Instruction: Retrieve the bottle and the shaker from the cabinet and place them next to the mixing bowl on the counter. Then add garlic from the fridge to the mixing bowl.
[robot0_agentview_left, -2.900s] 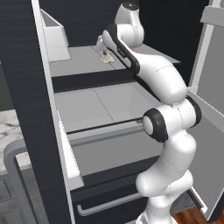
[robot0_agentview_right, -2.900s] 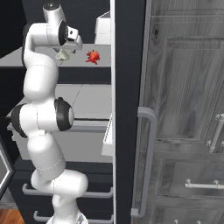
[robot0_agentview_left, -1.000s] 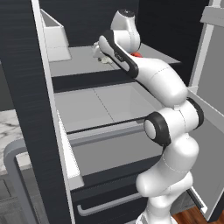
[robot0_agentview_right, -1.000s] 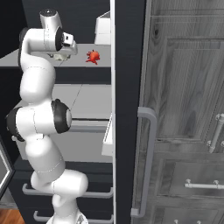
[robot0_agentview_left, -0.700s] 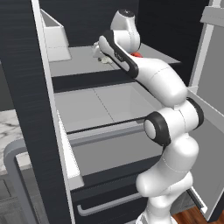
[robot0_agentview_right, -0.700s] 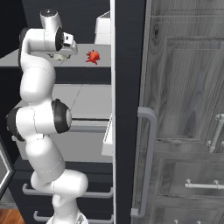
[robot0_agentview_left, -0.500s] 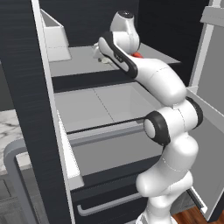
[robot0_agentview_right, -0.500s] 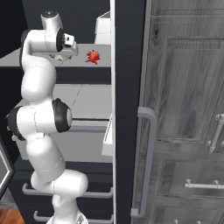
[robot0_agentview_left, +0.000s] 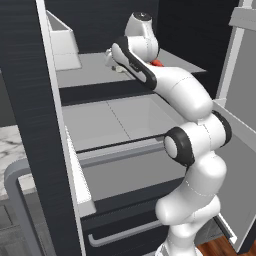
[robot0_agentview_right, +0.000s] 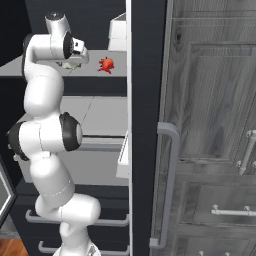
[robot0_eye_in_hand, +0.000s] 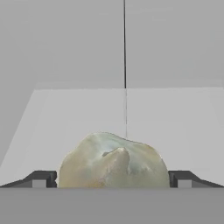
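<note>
Hand view shows the spread end effector (robot0_eye_in_hand: 113, 179) straddling the pale, lumpy garlic bulb (robot0_eye_in_hand: 113, 161) on the grey fridge shelf (robot0_eye_in_hand: 65, 113); closing squarely should secure it.

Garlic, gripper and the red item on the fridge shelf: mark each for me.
garlic (robot0_eye_in_hand: 113, 162), hand view, middle of the bulb
gripper (robot0_eye_in_hand: 113, 178), hand view, midway between the open fingertips
red item (robot0_agentview_right: 105, 65), right base view, its centre
</note>
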